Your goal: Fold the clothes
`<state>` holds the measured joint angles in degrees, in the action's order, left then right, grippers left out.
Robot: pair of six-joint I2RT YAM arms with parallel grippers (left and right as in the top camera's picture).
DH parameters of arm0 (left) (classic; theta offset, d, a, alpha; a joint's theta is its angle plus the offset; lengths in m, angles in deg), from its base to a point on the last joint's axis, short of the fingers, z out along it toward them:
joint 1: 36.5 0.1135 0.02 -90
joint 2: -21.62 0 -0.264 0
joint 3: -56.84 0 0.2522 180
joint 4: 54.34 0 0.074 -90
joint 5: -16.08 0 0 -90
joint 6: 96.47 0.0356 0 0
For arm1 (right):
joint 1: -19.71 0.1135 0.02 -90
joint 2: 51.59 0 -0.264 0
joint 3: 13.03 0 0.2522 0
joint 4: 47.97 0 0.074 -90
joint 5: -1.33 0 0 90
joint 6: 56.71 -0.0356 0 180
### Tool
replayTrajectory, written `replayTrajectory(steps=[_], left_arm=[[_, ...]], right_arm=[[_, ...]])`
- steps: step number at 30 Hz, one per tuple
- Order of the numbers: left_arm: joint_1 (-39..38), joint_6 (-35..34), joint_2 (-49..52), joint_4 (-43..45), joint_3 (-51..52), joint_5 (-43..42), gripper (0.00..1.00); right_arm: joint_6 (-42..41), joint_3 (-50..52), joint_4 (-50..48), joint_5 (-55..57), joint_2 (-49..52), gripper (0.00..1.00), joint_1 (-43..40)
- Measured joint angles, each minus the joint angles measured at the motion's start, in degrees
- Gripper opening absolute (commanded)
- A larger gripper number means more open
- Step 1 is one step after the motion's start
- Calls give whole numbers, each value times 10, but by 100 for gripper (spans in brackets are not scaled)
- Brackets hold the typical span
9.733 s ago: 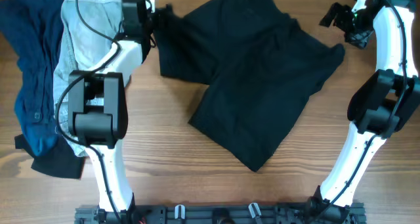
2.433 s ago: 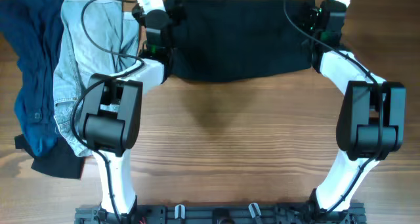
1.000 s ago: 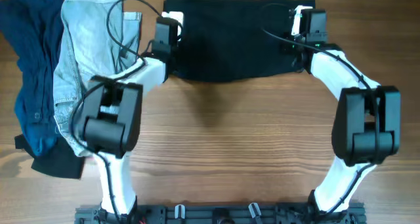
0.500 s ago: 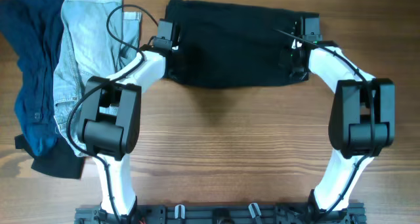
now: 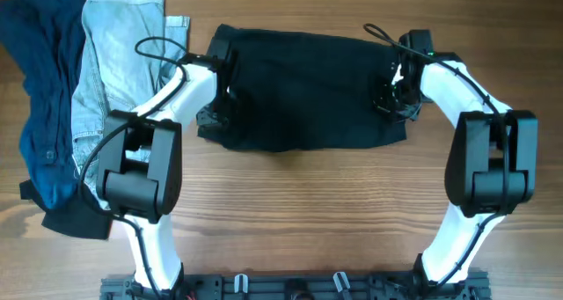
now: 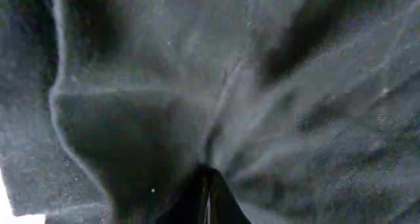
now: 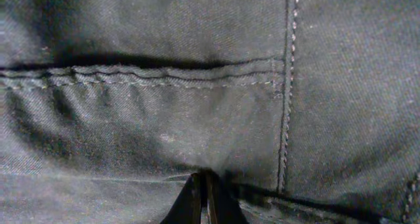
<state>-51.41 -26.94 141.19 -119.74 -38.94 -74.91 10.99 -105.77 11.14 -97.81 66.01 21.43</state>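
Observation:
The black shorts [image 5: 308, 89] lie in a wide folded band across the back middle of the table. My left gripper [image 5: 214, 115] is at their left end and my right gripper [image 5: 391, 102] at their right end. In the left wrist view black cloth [image 6: 197, 86] fills the frame, and the left gripper [image 6: 207, 188] is shut with fabric bunched at its tips. The right wrist view shows a stitched seam [image 7: 164, 76], and the right gripper [image 7: 202, 184] is shut on a pinch of the same cloth.
Pale blue jeans [image 5: 114, 71] and a navy garment [image 5: 40, 98] lie piled at the left side, with a dark piece [image 5: 75, 219] at their near end. The arm mounts' rail [image 5: 290, 287] runs along the front edge. Bare wood table [image 5: 308, 212] is in front.
Both grippers have come toward the front of the table, dragging the shorts' held edge with them. The black band now lies lower and nearer than a second ago.

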Motion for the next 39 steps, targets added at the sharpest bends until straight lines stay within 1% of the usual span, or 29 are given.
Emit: replayTrajectory(steps=[1,2,3,4,5,6,7,9,11,12,14,16,19,21,24,26,27,28,29,30,31,32,33,34,35,39], left_arm=[[0,0,-2,0,1,0,5],[0,6,-5,-3,1,-1,15],[0,11,-8,-2,1,-2,23],[0,21,-15,13,2,-2,36],[0,31,-30,38,1,-2,47],[0,42,-48,65,1,-2,54],[0,56,-64,103,0,-2,57],[0,89,-74,164,-4,-2,58],[1,126,-74,189,-5,-2,56],[3,151,-73,202,-5,-3,54],[16,179,-69,205,-5,-4,51],[37,194,-54,205,-5,-4,48],[73,203,-24,204,-5,-8,47],[82,205,-22,206,-5,-19,45],[82,209,-22,209,-5,-35,37],[82,219,-18,209,-5,-46,36],[82,219,-13,209,-5,-49,36],[82,219,3,213,-5,-50,33],[82,220,10,214,-5,-50,27],[82,223,17,225,-5,-50,20],[83,226,21,232,-6,-50,16],[84,229,22,237,-6,-50,15],[87,228,25,243,-7,-53,14],[88,228,26,244,-8,-56,13],[89,228,26,244,-8,-57,13],[90,228,27,245,-9,-61,9]], right_arm=[[0,0,0,-1,-2,13,0],[0,0,0,-2,-6,22,0],[5,0,0,-3,-9,35,0],[12,0,-10,-5,-22,54,0],[22,0,-28,-6,-38,67,-1],[38,0,-50,-8,-54,76,-3],[55,-2,-82,-10,-68,79,-8],[80,-3,-129,-12,-75,82,-30],[97,-3,-135,-13,-75,82,-52],[120,-3,-141,-22,-75,82,-77],[165,-3,-145,-58,-73,82,-115],[200,-3,-146,-91,-63,81,-137],[238,-3,-146,-140,-11,79,-143],[251,-3,-153,-170,22,79,-142],[252,-11,-169,-202,35,77,-143],[252,-20,-181,-240,50,75,-144],[252,-22,-183,-260,54,71,-144],[252,-27,-186,-275,63,64,-144],[252,-28,-187,-283,67,52,-144],[254,-30,-188,-294,73,40,-144],[253,-31,-184,-297,76,31,-143],[254,-30,-178,-307,81,21,-142],[252,-30,-171,-321,87,15,-141],[252,-29,-166,-327,89,6,-140],[252,-28,-163,-335,92,4,-140],[250,-21,-163,-374,99,4,-141]])
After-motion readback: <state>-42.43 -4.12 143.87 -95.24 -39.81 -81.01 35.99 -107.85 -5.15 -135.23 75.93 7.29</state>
